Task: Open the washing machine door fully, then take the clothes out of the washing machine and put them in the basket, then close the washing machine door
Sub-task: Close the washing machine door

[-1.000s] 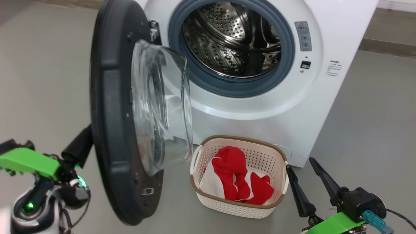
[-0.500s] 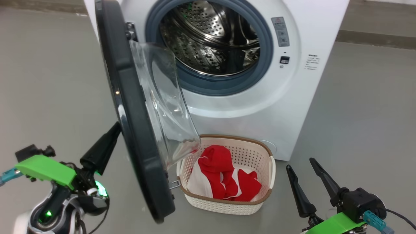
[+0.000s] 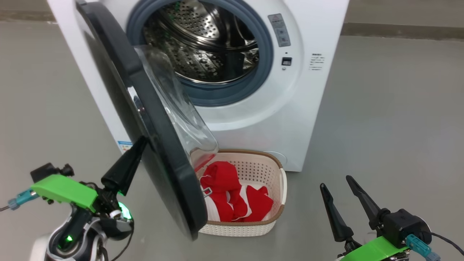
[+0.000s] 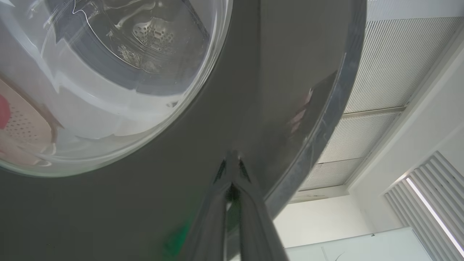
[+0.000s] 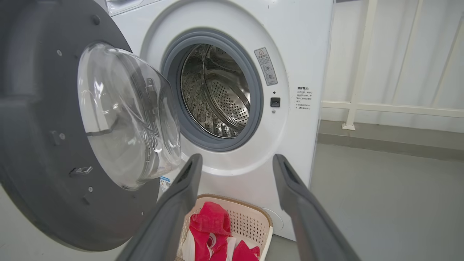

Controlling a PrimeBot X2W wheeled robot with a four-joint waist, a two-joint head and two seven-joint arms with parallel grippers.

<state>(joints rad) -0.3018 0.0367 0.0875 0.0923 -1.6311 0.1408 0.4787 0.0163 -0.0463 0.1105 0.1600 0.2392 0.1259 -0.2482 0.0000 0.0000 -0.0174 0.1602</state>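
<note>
Left gripper (image 3: 141, 143), fingers pressed together, sets its tips against the outer frame of the door (image 3: 159, 145), which stands part open. Advised: push steadily near the free edge and keep the glass bowl clear of the basket (image 3: 253, 226). Clothes (image 3: 224, 181) lie in the basket, and the drum (image 3: 203, 47) looks empty. Right gripper (image 3: 335, 181) is spread and holds nothing. The left wrist view shows the tips touching the frame; the right wrist view shows the latch (image 5: 80, 170).

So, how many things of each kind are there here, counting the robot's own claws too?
Big white front-loading washing machine: 1
Round black-framed glass washing machine door: 1
Small cream perforated plastic basket: 1
Heap of red and white clothes: 1
Dark two-fingered grippers: 2 (left gripper, right gripper)
Total: 6
</note>
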